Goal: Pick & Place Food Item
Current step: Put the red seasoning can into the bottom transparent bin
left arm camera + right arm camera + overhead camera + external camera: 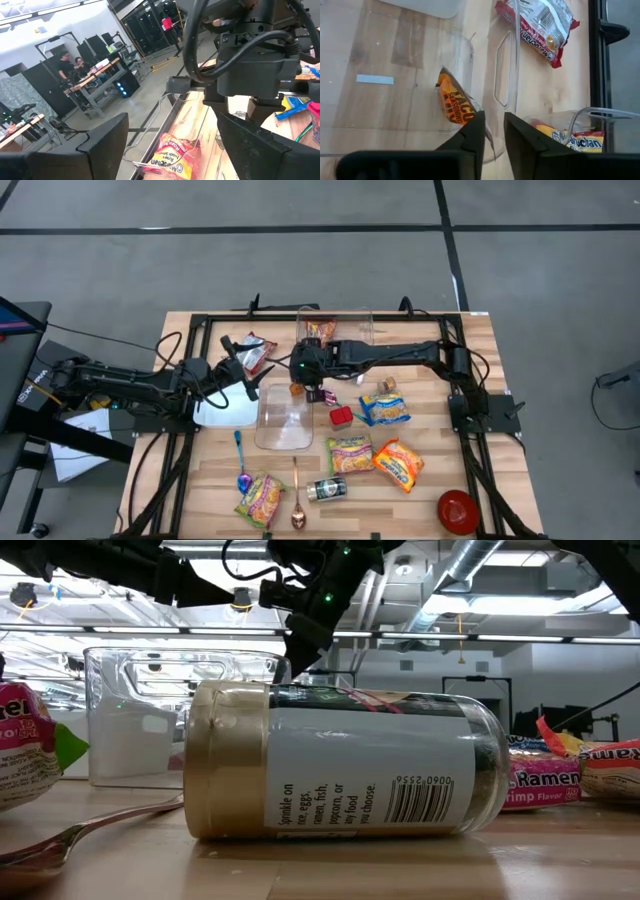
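A small orange seasoning packet (452, 102) stands tilted just inside the far wall of a clear bin (285, 420) at the table's middle. My right gripper (494, 131) slants down over it, its fingers a narrow gap apart with wood showing between them. The packet's upper corner lies next to one fingertip (476, 125). In the high view the packet (297, 389) sits right beside the gripper (312, 387). My left gripper (175, 150) waits open at the table's left (238, 370), level, with nothing between its fingers. My right gripper is opening to let go of the packet's upper corner (466, 116), slanting down. The corner reaches behind one finger into the gap between the two. Whether the finger touches it, I cannot tell.
A second clear bin (335, 328) at the far middle holds a noodle packet. A red noodle packet (256, 352) lies at the far left. More packets (385, 410), a red cup (341, 417), a jar (340, 760), spoons (297, 495) and a red bowl (457, 511) fill the near half.
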`<action>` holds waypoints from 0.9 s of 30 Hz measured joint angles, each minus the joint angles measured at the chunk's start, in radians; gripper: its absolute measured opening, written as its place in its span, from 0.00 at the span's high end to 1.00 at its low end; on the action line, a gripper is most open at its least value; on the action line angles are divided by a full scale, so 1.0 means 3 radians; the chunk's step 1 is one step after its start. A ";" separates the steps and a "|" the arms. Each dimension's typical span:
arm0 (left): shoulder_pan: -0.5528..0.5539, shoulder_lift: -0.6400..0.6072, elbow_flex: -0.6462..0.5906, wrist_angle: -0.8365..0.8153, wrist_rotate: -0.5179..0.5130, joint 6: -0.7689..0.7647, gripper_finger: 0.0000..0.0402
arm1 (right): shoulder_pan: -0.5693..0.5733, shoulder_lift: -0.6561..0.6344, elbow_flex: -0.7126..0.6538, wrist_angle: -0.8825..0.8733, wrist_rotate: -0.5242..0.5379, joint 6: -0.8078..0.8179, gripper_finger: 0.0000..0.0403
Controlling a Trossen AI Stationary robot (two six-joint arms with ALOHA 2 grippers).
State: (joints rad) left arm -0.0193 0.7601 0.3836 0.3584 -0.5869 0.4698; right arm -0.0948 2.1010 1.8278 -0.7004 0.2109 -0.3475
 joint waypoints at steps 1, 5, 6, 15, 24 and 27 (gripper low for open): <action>0.0000 0.0000 0.0000 0.0000 0.0000 0.0000 0.26 | 0.0000 0.0000 0.0000 -0.0002 0.0007 0.0009 0.80; 0.0000 0.0000 0.0000 0.0000 0.0000 0.0000 0.26 | 0.0001 -0.0001 0.0000 -0.0025 0.0143 0.0036 0.75; 0.0000 0.0000 0.0000 0.0000 0.0000 0.0000 0.26 | 0.0002 -0.0011 0.0000 -0.0047 0.0181 0.0037 0.74; -0.0001 0.0000 0.0000 0.0000 0.0000 0.0000 0.26 | 0.0006 -0.0302 0.0003 -0.0503 0.0272 0.0326 0.70; 0.0001 0.0000 0.0000 -0.0094 0.0000 -0.0002 0.26 | 0.0139 -0.0603 0.0000 -0.1216 -0.0573 0.0692 0.62; 0.0002 0.0000 0.0000 -0.0094 0.0001 -0.0003 0.26 | 0.0242 -0.0600 -0.0001 -0.1412 -0.0878 0.0879 0.55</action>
State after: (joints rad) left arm -0.0188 0.7601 0.3836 0.3302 -0.5865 0.4690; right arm -0.0222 1.9209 1.8275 -1.1238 -0.0525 -0.0839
